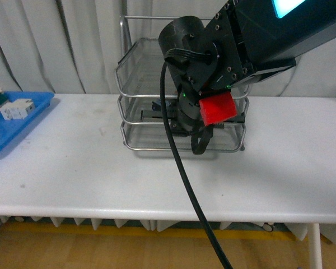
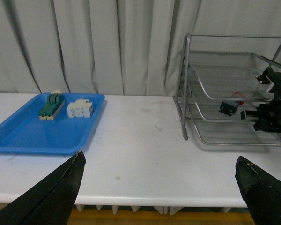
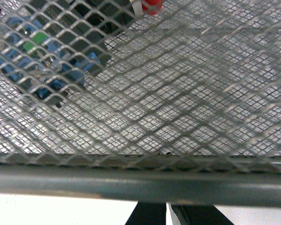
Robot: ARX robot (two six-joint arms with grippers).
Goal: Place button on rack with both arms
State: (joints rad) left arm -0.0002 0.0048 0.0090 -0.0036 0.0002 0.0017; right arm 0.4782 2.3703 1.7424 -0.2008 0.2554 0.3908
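The silver wire rack [image 1: 135,66] stands at the back of the white table. In the left wrist view the button [image 2: 230,107], with its red cap and black-and-blue body, lies in the middle tier of the rack [image 2: 186,89]. My right gripper [image 3: 155,216] is shut and empty, low against the rack's front rail. Through the mesh [image 3: 201,117] above it I see the button's blue body [image 3: 51,65]. In the front view my right arm hides most of the rack. My left gripper [image 2: 159,159] is open and empty above the table's front edge, well left of the rack.
A flat blue tray [image 2: 23,136] at the table's left holds a green terminal block [image 2: 50,107] and a white connector [image 2: 79,108]; it also shows in the front view [image 1: 17,131]. A black cable [image 1: 185,174] hangs from my right arm. Curtains hang behind.
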